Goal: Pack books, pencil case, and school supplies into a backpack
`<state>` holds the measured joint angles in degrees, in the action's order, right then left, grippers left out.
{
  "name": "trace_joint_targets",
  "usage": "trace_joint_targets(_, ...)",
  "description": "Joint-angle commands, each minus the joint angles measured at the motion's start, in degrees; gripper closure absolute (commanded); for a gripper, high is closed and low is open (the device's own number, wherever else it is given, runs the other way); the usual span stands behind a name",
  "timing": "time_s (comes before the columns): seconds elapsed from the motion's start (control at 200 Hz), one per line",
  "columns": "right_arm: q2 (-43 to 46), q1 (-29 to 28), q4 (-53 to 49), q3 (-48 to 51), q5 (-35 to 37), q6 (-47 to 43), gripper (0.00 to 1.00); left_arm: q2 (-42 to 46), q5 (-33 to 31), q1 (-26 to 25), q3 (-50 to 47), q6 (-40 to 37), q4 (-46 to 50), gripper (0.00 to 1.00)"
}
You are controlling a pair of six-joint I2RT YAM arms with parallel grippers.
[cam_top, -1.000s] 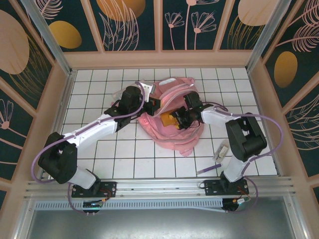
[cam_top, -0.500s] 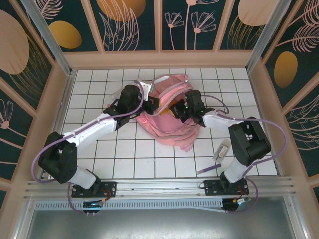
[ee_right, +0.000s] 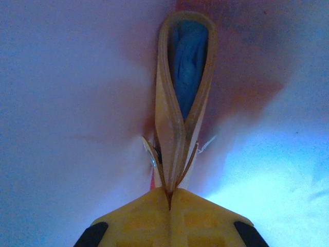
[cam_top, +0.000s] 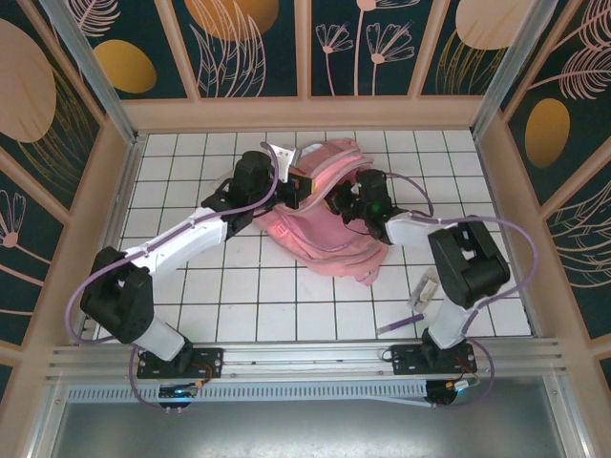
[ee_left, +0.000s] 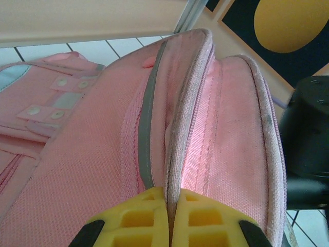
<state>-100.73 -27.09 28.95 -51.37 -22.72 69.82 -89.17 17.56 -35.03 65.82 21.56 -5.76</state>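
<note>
**Top view.** The pink backpack (cam_top: 329, 239) lies crumpled near the middle of the white-tiled table (cam_top: 239, 286), with its opened end at the far side, between your two grippers. Your left gripper (cam_top: 289, 187) meets the backpack's far-left rim. Your right gripper (cam_top: 346, 202) comes in from the right and is partly sunk among the pink folds. The pencil case (cam_top: 425, 289), clear-whitish, lies on the table just beside the right arm's lower link, well apart from the backpack. The purple pen (cam_top: 399, 325) lies near it, closer to the near edge.

**Left wrist view.** The yellow fingers (ee_left: 134, 222) are pressed together with the backpack's zipper edge clamped between them. The zipper seam and a grey strip (ee_left: 145, 128) run away from the pinch along the top of the bag. A black housing (ee_left: 308, 134) stands at the right edge, just beside the pink fabric.

**Right wrist view.** Your right gripper's fingers are closed tight on a thin yellow-orange booklet (ee_right: 172, 154). Its sheets bow outward into a narrow loop above the pinch, and a blue patch (ee_right: 187, 51) shows through that loop. Pink-violet fabric surrounds the booklet on all sides, so it sits inside the backpack. You cannot tell from here what the blue patch is.
</note>
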Motion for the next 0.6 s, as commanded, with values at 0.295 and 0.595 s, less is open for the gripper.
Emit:
trace_joint_targets(0.295,-16.69,-0.08,17.38,-8.76,-13.39,3.57,1.0,0.77,6.54,0.54,5.0,-5.83,-12.14,1.0)
trace_joint_targets(0.595,-23.06,3.29,17.46,-13.31,-14.81,2.32,0.98,0.46,12.53,0.7,5.08,-5.84,-13.22,1.0)
